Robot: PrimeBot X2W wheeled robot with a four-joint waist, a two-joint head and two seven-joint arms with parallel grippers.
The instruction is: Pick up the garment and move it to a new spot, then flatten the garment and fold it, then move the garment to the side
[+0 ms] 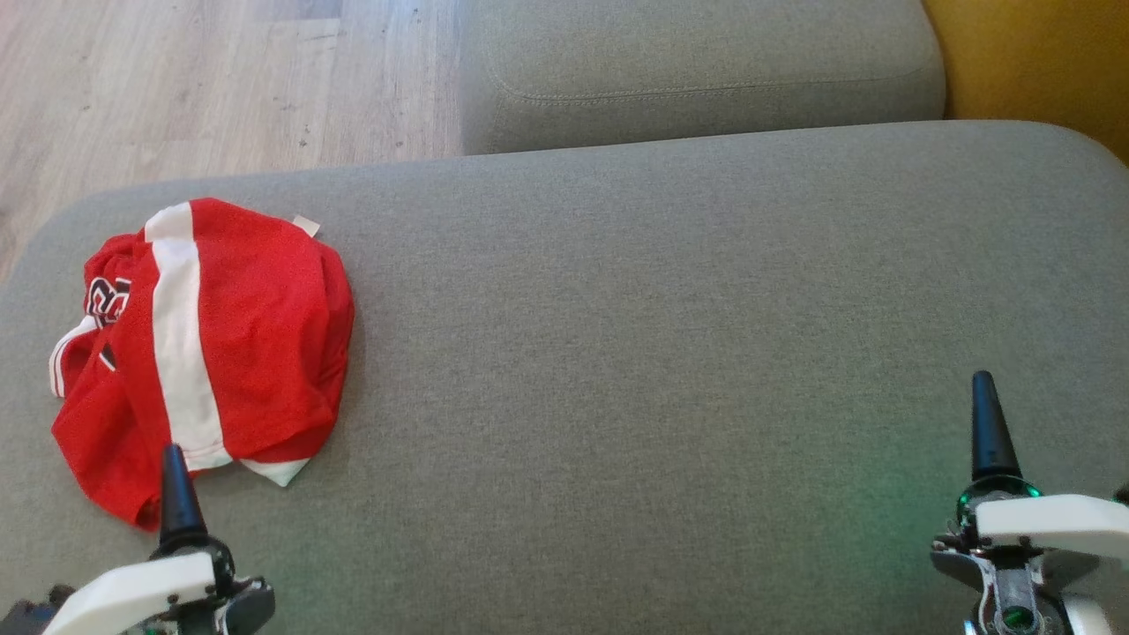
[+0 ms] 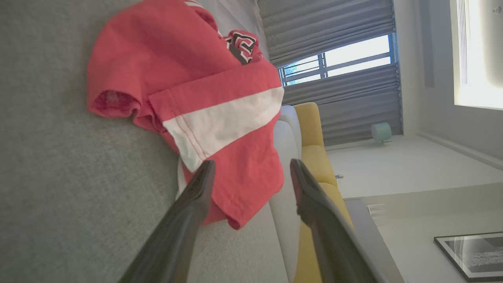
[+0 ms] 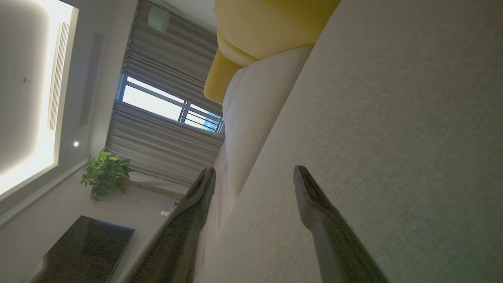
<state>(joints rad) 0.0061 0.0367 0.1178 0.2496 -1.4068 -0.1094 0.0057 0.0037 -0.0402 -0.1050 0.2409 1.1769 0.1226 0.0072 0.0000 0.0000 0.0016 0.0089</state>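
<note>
**Red garment bunched at the cushion's left end**

The garment (image 1: 212, 344), red with a white stripe and dark lettering, lies crumpled on the left end of the grey cushion (image 1: 661, 353). The left gripper (image 2: 251, 165) sits at the cushion's near-left edge, just beside the garment's near hem. Its jaws stand apart and grip nothing; whether a finger touches the cloth cannot be told. The right gripper (image 3: 254, 169) is at the cushion's near-right edge, well apart from the garment, with its jaws likewise spread and empty. Past the cushion's far edge lie a second pad (image 1: 706, 79), wood floor (image 1: 176, 79) to the left and a yellow seat (image 1: 1041, 62) to the right.
</note>
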